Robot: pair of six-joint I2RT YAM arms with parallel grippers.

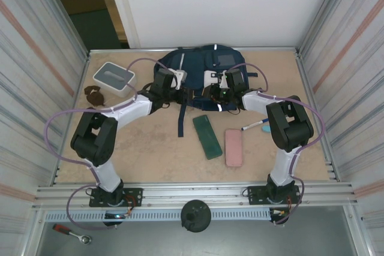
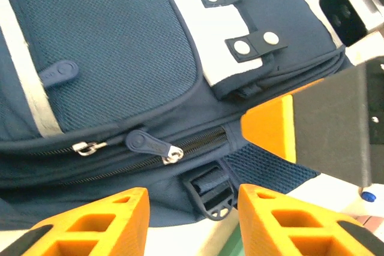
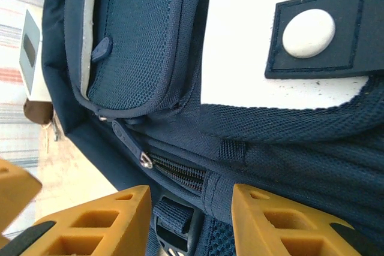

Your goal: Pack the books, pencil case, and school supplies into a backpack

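The left gripper (image 2: 192,201) is open. Its two orange fingers (image 2: 96,226) stand apart with nothing between them, right at the lower edge of the navy backpack (image 2: 72,190). Straight ahead of the gap lies a dark plastic buckle (image 2: 210,199). Just past it a blue zip pull (image 2: 150,143) with a silver slider sits on a zip. A second slider (image 2: 89,147) lies further to this gripper's left on the next zip. Beyond them are a mesh pocket (image 2: 114,40) and a white flap with snap tabs (image 2: 249,43).

The right gripper (image 3: 191,201) sits just to the right of the left one, at the same edge of the backpack. Its fingers (image 3: 282,226) are also apart. Navy fabric, the end of a zip and a buckle show in the gap, and whether the jaws pinch any of it I cannot tell.

Behind the right gripper, toward the arm bases, a dark-green flat case (image 1: 207,136) lies on the table (image 1: 150,148). A pink flat case (image 1: 233,147) lies just beside it on the right. A white marker with a blue cap (image 1: 255,126) lies behind and to the right of that gripper, close to the right arm.

Out to the left of the left gripper stands a white-and-grey square box (image 1: 114,77). A small brown object (image 1: 94,93) sits just beside the box, on the side nearer the bases.
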